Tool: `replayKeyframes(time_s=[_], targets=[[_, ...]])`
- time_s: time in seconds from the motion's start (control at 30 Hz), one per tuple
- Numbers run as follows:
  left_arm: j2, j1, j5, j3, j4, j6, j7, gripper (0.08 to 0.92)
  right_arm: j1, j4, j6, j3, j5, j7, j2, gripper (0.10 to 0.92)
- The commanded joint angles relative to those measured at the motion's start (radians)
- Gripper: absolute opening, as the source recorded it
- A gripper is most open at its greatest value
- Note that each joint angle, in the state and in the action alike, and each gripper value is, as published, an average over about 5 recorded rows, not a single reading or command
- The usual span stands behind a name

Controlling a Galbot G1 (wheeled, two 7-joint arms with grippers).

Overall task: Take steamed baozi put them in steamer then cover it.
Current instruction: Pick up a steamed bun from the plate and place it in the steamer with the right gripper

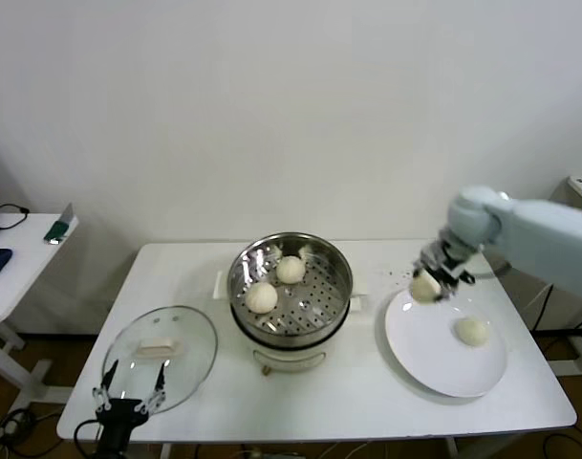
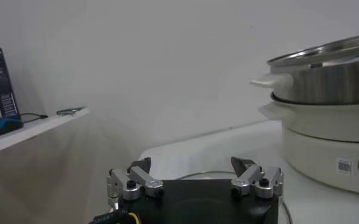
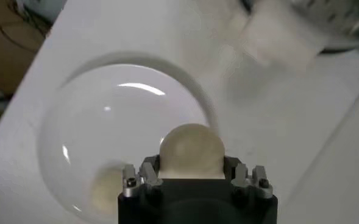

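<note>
The steel steamer (image 1: 340, 277) stands mid-table with two baozi on its perforated tray (image 1: 291, 270) (image 1: 262, 297). My right gripper (image 1: 427, 284) is shut on a third baozi (image 3: 191, 151) and holds it above the left rim of the white plate (image 1: 415, 349). A fourth baozi (image 1: 472, 331) lies on the plate; it also shows in the right wrist view (image 3: 104, 187). The glass cover (image 1: 190, 359) with its white handle lies flat at the front left. My left gripper (image 1: 130, 397) is open and empty, low at the cover's near edge; the steamer's side shows in its view (image 2: 325, 79).
A white side table (image 1: 13, 277) with a phone and cables stands at the far left. The main table's front edge (image 1: 319, 430) runs close below the cover and plate. A wall stands behind.
</note>
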Motion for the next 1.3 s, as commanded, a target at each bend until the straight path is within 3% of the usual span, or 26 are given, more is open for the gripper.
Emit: replayKeyframes(time_s=[0.03,0.53,1.3], targets=[[-0.001,0.002,0.002,0.001,-0.002,0.002,0.001,0.823,0.268,0.036,0.246,-0.077,-0.004,-0.010,0.236,0.668],[0.012,0.025,-0.001,0.009,-0.018,0.001,0.005,0.823,0.055,0.014,0.323,0.010,-0.124,0.003,0.543,0.672],[0.018,-0.006,0.026,0.012,0.018,-0.004,0.000,0.823,-0.094,0.039,0.309,-0.062,-0.163,0.006,0.556,0.681]])
